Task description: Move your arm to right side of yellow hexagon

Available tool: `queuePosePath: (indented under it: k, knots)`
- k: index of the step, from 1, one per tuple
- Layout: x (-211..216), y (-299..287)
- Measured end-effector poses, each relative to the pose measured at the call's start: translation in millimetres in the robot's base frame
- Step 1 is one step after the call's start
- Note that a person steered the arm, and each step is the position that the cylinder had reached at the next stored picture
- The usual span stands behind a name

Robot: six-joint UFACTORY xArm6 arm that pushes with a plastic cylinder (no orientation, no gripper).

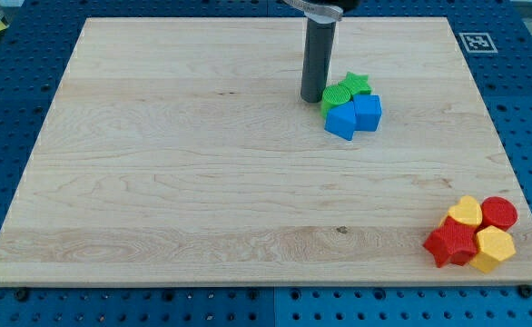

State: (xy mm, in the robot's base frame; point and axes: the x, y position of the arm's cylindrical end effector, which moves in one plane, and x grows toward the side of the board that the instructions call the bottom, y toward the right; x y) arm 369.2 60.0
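Observation:
The yellow hexagon (pixel 494 249) lies near the board's bottom right corner, in a tight cluster with a red star (pixel 450 242), a yellow heart-like block (pixel 466 212) and a red round block (pixel 498 213). My tip (pixel 312 98) rests on the board near the view's top, far up and to the left of the yellow hexagon. It stands just left of a green round block (pixel 336 94).
Beside my tip lies a second cluster: a green star (pixel 356 84), a blue cube (pixel 368 111) and another blue block (pixel 342 120). The wooden board (pixel 175 182) sits on a blue perforated table; a fiducial tag (pixel 476 41) lies past its top right corner.

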Motion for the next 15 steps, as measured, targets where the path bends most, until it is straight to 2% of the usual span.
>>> queuePosePath:
  k: [1,2,3,4,5,6,7,8,9,10,11,13,15]
  knots:
    - [0.0,0.0]
    - [-11.0,-32.1]
    - [-59.1,-39.9]
    - [-92.1,25.4]
    - [-86.4,148.4]
    - [-40.9,270.0]
    - [-28.8,285.2]
    - [3.4,285.3]
    - [124.5,283.4]
    - [205.1,282.5]
    - [245.7,278.3]
    - [248.6,236.9]
    - [224.9,151.6]
